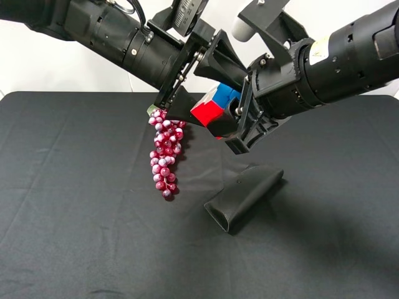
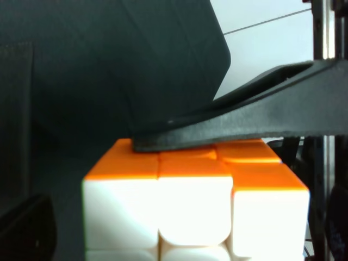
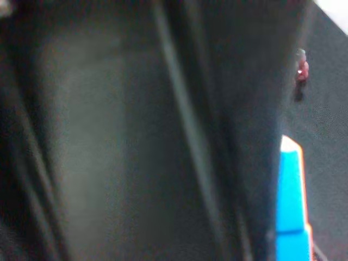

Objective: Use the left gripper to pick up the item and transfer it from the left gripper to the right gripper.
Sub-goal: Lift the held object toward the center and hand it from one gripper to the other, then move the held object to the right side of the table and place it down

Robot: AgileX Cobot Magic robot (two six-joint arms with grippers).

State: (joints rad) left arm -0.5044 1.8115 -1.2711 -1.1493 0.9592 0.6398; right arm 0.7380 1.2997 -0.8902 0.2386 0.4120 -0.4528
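Handover is underway: the puzzle cube [image 1: 215, 111] is hanging above the worktop [image 1: 75, 218], at 1 o'clock from the grapes [image 1: 164, 156], and the right end effector [image 1: 233, 121] is clamping it. The left end effector [image 1: 201, 93] is not gripping. Next, it should be backing toward 10 o'clock.

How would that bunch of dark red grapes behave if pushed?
The bunch of grapes is many small clustered berries, so it would probably flex rather than slide stiffly. Lying long and flat on the black cloth, it seems unlikely to roll.
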